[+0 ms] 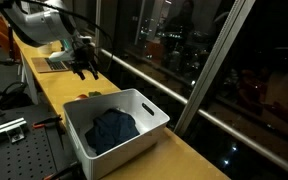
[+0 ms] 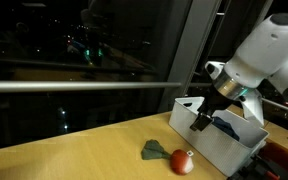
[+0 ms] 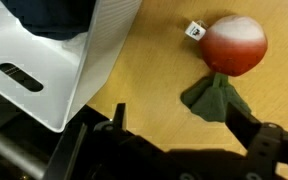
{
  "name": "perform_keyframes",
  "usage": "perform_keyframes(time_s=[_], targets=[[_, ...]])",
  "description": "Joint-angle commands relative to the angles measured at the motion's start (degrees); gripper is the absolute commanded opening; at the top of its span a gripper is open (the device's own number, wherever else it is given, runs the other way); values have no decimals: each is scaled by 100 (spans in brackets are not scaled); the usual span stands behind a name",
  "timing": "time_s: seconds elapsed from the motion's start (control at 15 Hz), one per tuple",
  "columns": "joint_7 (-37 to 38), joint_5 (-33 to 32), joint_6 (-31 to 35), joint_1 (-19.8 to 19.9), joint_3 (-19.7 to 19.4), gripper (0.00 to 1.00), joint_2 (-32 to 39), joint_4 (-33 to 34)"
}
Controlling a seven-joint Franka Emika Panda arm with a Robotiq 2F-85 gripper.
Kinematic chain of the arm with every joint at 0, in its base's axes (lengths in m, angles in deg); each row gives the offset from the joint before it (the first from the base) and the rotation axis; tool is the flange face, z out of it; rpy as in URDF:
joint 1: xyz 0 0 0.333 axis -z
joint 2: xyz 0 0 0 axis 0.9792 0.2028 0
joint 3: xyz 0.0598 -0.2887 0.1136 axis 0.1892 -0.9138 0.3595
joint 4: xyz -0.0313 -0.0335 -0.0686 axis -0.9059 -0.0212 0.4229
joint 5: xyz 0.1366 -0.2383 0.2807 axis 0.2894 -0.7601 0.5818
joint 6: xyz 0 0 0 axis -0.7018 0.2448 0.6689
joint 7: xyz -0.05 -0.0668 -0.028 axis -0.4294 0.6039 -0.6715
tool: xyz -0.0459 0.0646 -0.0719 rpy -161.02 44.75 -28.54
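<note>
A red toy radish (image 3: 234,45) with green leaves (image 3: 216,97) lies on the wooden tabletop (image 3: 149,70); it also shows in an exterior view (image 2: 182,161). My gripper (image 3: 184,125) hovers open above the table, holding nothing, and the leaves lie just inside its right finger (image 3: 252,125). A white plastic bin (image 3: 54,60) stands to its left with a dark blue cloth (image 3: 44,15) inside. In the exterior views the gripper (image 2: 204,120) (image 1: 84,68) hangs next to the bin (image 2: 224,148) (image 1: 114,125). The cloth (image 1: 112,130) lies bunched in the bin.
A small white tag (image 3: 194,30) lies beside the radish. A dark window wall with a metal rail (image 2: 84,85) runs along the far edge of the table. A perforated metal plate (image 1: 9,150) and cables sit on the table's other side.
</note>
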Motion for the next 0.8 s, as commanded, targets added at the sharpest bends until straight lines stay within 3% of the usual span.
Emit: perform_keyframes(time_s=[0.0, 0.4, 0.47, 0.53, 0.73], targets=[[114, -278, 390, 60, -175, 100, 892, 463], [-81, -50, 587, 73, -226, 100, 2020, 1067], [-227, 179, 530, 135, -113, 100, 2170, 1135], [-495, 629, 503, -187, -341, 100, 2238, 1165], [-1025, 1544, 282, -425, -352, 100, 2373, 1258]])
